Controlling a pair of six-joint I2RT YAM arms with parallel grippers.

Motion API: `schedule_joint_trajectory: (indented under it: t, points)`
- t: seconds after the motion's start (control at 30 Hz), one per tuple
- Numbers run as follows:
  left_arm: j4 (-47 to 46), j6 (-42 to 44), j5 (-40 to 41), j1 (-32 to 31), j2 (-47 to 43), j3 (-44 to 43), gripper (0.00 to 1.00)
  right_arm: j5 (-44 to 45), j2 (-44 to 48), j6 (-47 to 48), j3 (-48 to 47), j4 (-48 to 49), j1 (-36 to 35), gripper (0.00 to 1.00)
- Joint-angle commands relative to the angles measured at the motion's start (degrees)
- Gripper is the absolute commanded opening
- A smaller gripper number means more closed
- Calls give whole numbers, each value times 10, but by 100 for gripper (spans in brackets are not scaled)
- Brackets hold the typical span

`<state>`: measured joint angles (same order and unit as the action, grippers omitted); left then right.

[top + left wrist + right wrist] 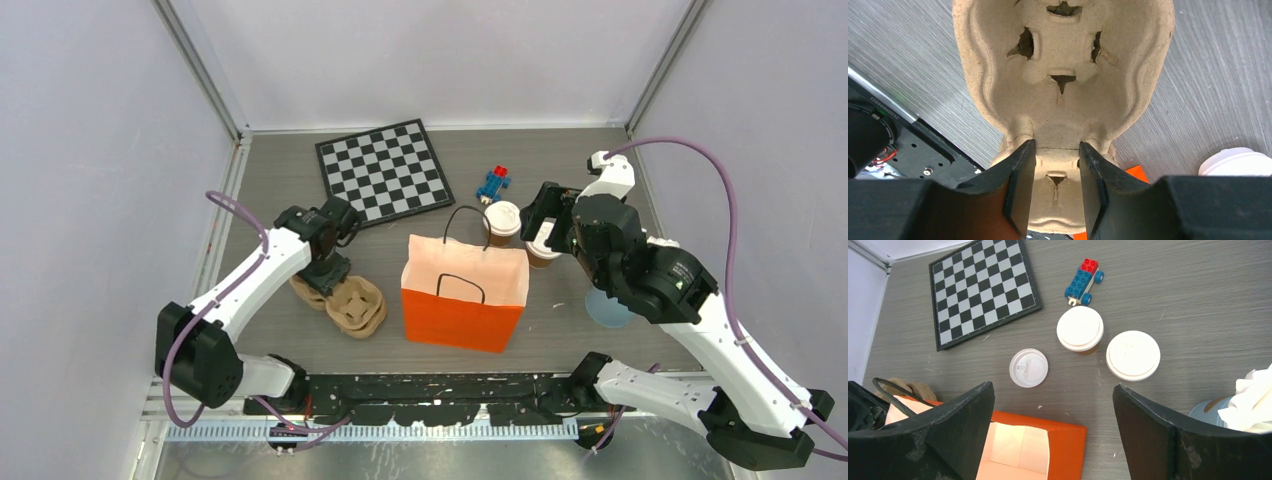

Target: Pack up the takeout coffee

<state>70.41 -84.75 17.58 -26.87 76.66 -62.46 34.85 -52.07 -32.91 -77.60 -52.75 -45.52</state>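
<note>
Two takeout coffee cups, brown with white lids, stand behind the orange bag's right corner: one [502, 219] [1080, 328] and another [541, 251] [1133, 355]. A third, smaller white lid [1028, 368] [1235, 163] lies left of them; I cannot tell whether a cup is under it. My right gripper [548, 215] [1053, 390] hovers open high above the table near the cups, holding nothing. The left gripper [327, 272] [1057, 150] is closing on the middle ridge of the tan pulp cup tray [352, 305] [1063, 55], left of the bag.
The orange paper bag [463, 292] [1048, 440] stands open at the table's centre, black handles up. A chessboard [388, 170] [983, 287] and a blue toy car [493, 182] [1084, 280] lie behind. A pale blue tumbler [607, 308] [1215, 407] holding white paper stands at the right.
</note>
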Motion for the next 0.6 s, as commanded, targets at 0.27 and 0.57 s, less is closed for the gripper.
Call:
schedule_joint_trajectory:
  t: [0.27, 0.57]
  points:
    - [34, 135, 59, -5, -93, -68, 36, -9, 6, -7, 4, 14, 2, 92]
    - [-59, 380, 37, -5, -197, -80, 33, -45, -26, -4, -30, -5, 2, 91]
